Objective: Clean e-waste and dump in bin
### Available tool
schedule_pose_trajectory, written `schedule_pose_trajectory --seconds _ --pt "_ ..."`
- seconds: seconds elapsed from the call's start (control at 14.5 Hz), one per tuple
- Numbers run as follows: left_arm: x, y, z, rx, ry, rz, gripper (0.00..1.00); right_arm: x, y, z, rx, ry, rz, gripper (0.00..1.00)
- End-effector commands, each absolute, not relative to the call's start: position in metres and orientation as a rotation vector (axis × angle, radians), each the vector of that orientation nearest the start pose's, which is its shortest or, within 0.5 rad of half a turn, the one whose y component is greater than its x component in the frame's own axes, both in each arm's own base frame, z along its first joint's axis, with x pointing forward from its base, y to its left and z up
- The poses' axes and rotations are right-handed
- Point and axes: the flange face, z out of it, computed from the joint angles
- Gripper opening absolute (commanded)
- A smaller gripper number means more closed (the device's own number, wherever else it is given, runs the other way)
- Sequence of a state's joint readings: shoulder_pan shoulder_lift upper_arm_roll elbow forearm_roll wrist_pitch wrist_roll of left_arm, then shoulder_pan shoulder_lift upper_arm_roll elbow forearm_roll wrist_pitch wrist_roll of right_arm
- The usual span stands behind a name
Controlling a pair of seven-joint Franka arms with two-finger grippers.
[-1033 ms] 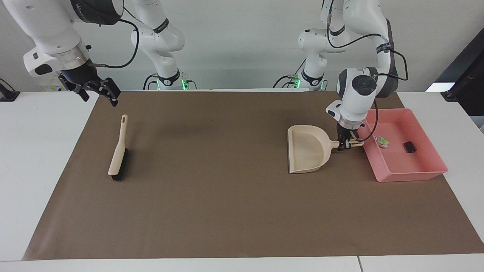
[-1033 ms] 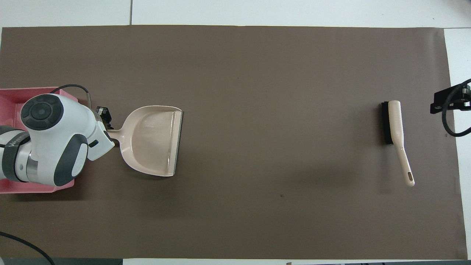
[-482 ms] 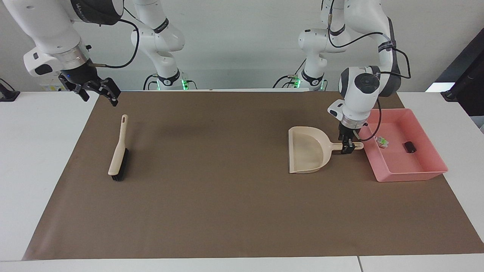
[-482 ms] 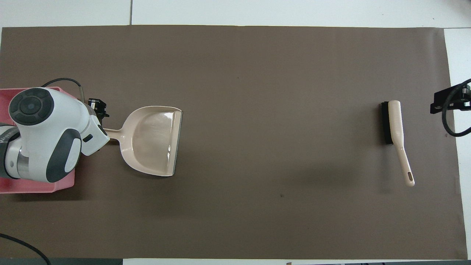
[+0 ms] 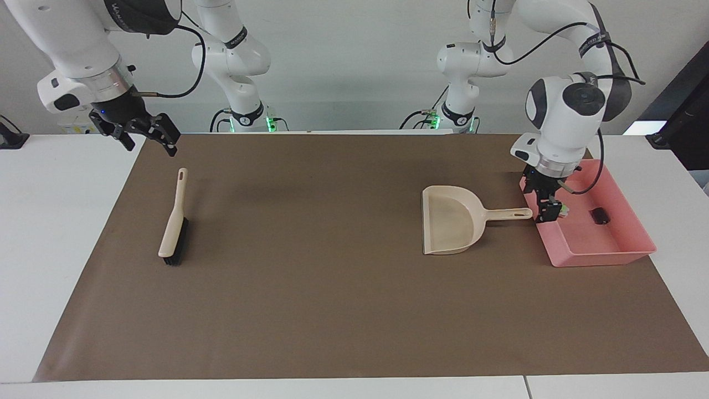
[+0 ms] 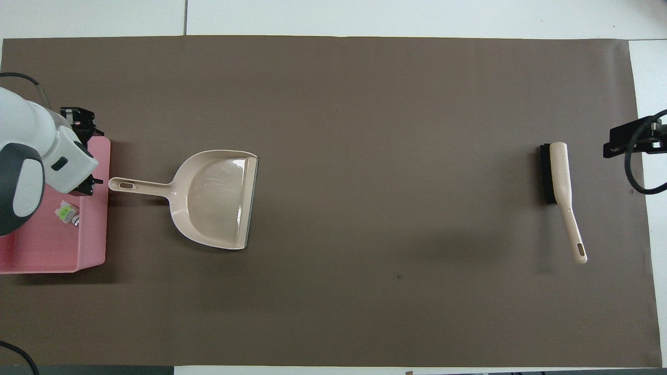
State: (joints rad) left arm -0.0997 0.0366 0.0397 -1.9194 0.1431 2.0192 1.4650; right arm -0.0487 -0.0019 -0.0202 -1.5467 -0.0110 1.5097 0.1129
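Note:
The pink bin [image 5: 588,259] stands at the left arm's end of the mat; it also shows in the overhead view [image 6: 52,252]. In it lie the white e-waste piece with green marks [image 5: 563,209] [image 6: 66,212] and the small black block [image 5: 599,215], which the arm hides in the overhead view. The beige dustpan [image 5: 451,219] [image 6: 213,198] lies flat and empty beside the bin, its handle toward the bin. My left gripper [image 5: 546,209] is open and empty, raised over the bin's rim next to the handle's end. My right gripper [image 5: 145,134] is open, raised over the mat's short edge by the brush.
A beige hand brush [image 5: 174,221] with black bristles lies on the brown mat toward the right arm's end [image 6: 560,179]. White table surface borders the mat on all sides.
My left gripper has let go of the dustpan handle, risen, and moved off it to over the bin's rim. The dustpan lies still. The right arm has barely moved.

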Motion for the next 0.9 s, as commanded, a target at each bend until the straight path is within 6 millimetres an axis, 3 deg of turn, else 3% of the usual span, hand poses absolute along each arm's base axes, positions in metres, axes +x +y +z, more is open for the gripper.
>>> schedule_pose_trajectory --seconds 0.0,0.21,0.41,0.83 --pt "0.581 0.009 0.496 -2.288 2.007 -0.031 1.0 0.542 -0.034 0.636 -3.127 0.25 0.027 1.0" --pt "0.58 0.019 0.505 -2.477 1.826 -0.04 1.0 0.542 -0.032 0.637 -3.127 0.25 0.024 1.0" --pt "0.573 0.036 0.509 -2.745 1.449 0.004 1.0 0.541 -0.034 0.635 -3.125 0.249 0.043 1.0" --pt "0.56 0.037 0.545 -2.993 0.864 0.042 1.0 0.538 -0.035 0.635 -3.126 0.254 0.048 1.0"
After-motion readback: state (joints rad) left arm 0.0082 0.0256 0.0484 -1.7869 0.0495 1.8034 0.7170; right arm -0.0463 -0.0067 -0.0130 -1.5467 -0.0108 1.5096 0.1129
